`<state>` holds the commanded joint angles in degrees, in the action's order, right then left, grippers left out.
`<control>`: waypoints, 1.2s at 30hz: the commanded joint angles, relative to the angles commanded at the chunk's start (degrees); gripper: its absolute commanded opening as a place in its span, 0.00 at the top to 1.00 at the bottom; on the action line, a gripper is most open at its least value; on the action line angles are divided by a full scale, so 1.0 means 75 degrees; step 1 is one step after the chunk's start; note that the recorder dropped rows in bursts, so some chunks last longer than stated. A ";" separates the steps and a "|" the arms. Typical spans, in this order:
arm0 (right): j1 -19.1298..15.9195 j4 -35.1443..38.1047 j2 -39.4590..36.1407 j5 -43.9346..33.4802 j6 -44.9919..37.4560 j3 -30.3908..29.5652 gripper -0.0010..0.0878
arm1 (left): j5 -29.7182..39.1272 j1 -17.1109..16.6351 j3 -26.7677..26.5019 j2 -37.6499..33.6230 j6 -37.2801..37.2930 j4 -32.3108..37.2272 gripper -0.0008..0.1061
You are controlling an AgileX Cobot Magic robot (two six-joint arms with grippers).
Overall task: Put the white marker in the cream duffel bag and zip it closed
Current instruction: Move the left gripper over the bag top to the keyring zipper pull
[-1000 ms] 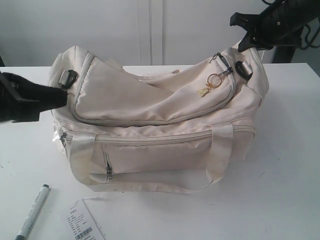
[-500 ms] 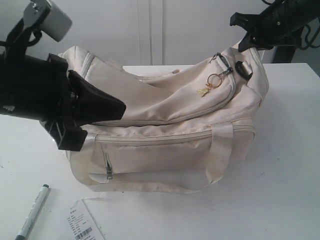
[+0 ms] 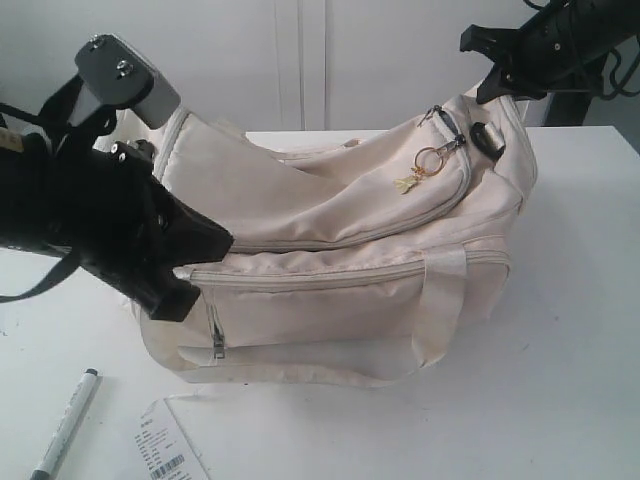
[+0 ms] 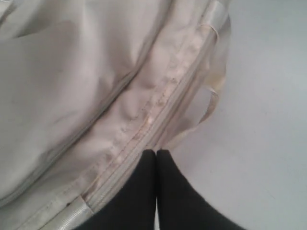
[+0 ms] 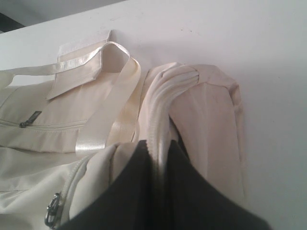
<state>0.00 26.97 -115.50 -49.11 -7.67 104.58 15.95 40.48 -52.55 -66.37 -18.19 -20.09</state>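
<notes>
- The white marker (image 3: 65, 425) is lying flat on the counter (image 3: 580, 340), well apart from the left fingers (image 4: 144, 182) and out in front of the bag. Nothing is touching it.
- A paper tag (image 3: 165, 450) is sitting just beside the marker, also apart from those fingers.
- The cream duffel bag (image 3: 340, 250) is slumping between the two sets of fingers, one at each end.
- The right fingers (image 5: 136, 187) are clamping a piped fold of fabric at their end of the bag and holding it raised.
- The left fingers are pressed together with nothing between them. Their tips are sitting at the zip seam (image 4: 144, 122) on the other end of the bag, though I cannot tell whether they are touching it.
- The gold ring charm (image 3: 428, 160) is hanging close to the right fingers and far from the left ones. Whether the top zip is open I cannot tell.
- My read is that the bag is being readied and the marker has not been fetched yet.
- To do this well, the right fingers should be holding that end high and taut so the top zip line runs straight.
- The left fingers will need to be spreading before they go for anything, whether that is the pull or the marker.
- When reaching for the marker, they should be closing across the barrel and staying clear of the tag.
</notes>
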 joint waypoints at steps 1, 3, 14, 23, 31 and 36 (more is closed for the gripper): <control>0.0000 0.0000 0.0000 0.0000 0.0000 0.0000 0.99 | -0.0163 0.0085 0.0000 0.0000 0.0097 0.0000 0.99; 0.0000 0.0000 0.0000 0.0000 0.0000 0.0000 0.99 | -0.0460 0.0275 -0.0036 -0.0052 0.0265 0.0000 0.99; 0.0000 0.0000 0.0000 0.0054 0.0000 0.0000 0.99 | -0.0182 0.0584 -0.0828 -0.0854 0.0226 -0.0141 0.99; 0.0000 0.0000 0.0000 0.0054 0.0000 0.0000 0.99 | 0.0478 0.0584 -0.2063 -0.2188 0.0024 -0.0484 0.70; 0.0000 0.0000 0.0000 0.0054 0.0000 0.0000 0.99 | 0.0358 0.0564 -0.3019 -0.3187 -0.0386 -0.0918 0.52; 0.0000 0.0000 0.0000 0.0068 0.0000 0.0000 0.99 | 0.0392 0.0475 -0.3640 -0.3671 -0.0421 -0.1231 0.52</control>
<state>0.00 26.97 -115.50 -48.61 -7.67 104.58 18.89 44.04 -79.85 -93.91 -21.35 -29.32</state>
